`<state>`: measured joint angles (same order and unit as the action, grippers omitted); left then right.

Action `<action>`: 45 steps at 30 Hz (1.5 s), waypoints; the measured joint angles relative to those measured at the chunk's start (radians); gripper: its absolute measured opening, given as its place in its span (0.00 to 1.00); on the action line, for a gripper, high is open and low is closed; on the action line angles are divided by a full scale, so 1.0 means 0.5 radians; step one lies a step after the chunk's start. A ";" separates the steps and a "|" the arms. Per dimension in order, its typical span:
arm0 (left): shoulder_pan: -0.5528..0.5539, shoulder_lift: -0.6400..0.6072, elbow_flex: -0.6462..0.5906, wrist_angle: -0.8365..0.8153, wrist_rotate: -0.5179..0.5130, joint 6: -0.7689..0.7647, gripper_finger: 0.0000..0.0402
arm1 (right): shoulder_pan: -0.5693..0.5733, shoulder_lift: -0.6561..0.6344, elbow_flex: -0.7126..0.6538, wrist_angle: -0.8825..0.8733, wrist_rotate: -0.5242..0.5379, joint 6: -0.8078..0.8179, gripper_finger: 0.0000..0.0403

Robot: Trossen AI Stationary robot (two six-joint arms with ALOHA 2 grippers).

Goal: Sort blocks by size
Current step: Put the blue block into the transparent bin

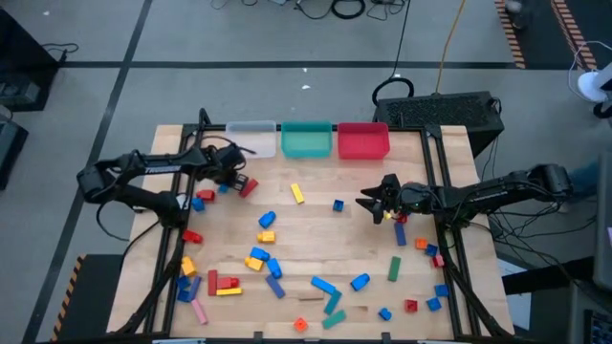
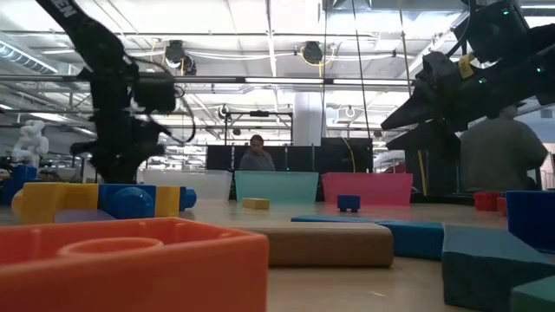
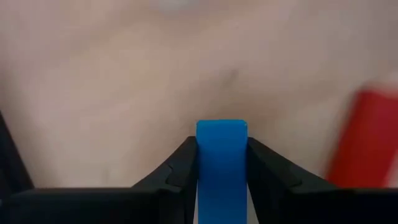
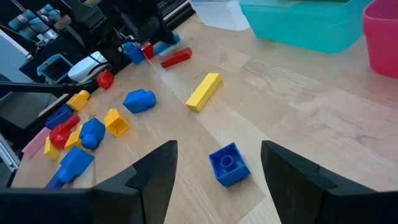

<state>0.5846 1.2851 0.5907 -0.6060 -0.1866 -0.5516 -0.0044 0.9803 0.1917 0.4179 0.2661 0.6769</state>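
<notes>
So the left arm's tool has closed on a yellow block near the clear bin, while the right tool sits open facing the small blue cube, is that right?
Not quite: the block between the left tool's fingers is blue, not yellow, as the left wrist view shows. The rest holds: it is near the clear bin, and the right tool sits open facing the small blue cube.
</notes>
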 joint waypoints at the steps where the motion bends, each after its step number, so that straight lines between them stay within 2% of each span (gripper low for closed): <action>1: 0.000 -0.009 0.044 -0.017 -0.002 0.031 0.27 | 0.000 0.000 0.000 -0.002 -0.001 0.000 0.54; 4: -0.001 -0.009 0.203 -0.131 -0.001 0.176 0.27 | 0.000 0.000 0.000 -0.005 0.000 0.001 0.54; 11: 0.035 0.052 0.688 -0.235 -0.052 0.735 0.27 | 0.000 0.000 0.000 -0.006 0.003 0.000 0.54; 16: 0.145 0.213 1.033 -0.219 -0.064 1.148 0.27 | 0.000 0.000 0.000 -0.006 0.003 0.022 0.54; 20: 0.217 0.399 1.204 -0.220 -0.064 1.454 0.27 | 0.000 0.000 0.000 -0.009 0.001 0.037 0.54; 25: 0.274 0.636 1.223 -0.225 -0.058 1.750 0.27 | 0.000 0.000 0.000 -0.022 -0.002 0.036 0.54; 31: 0.342 0.845 1.223 -0.216 -0.008 1.828 0.27 | 0.000 0.000 -0.001 -0.071 -0.004 0.024 0.54; 35: 0.378 0.910 1.223 -0.218 0.031 1.918 0.27 | 0.000 0.000 -0.001 -0.100 -0.003 0.027 0.54; 40: 0.419 0.946 1.223 -0.187 0.047 1.922 0.35 | 0.000 0.000 -0.001 -0.101 -0.003 0.027 0.54; 45: 0.439 0.947 1.224 -0.143 0.052 1.922 0.38 | 0.000 0.000 -0.001 -0.101 -0.003 0.029 0.54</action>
<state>0.8042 1.7588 1.2025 -0.6775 -0.1604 0.4091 -0.0044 0.9802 0.1913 0.3676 0.2646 0.6914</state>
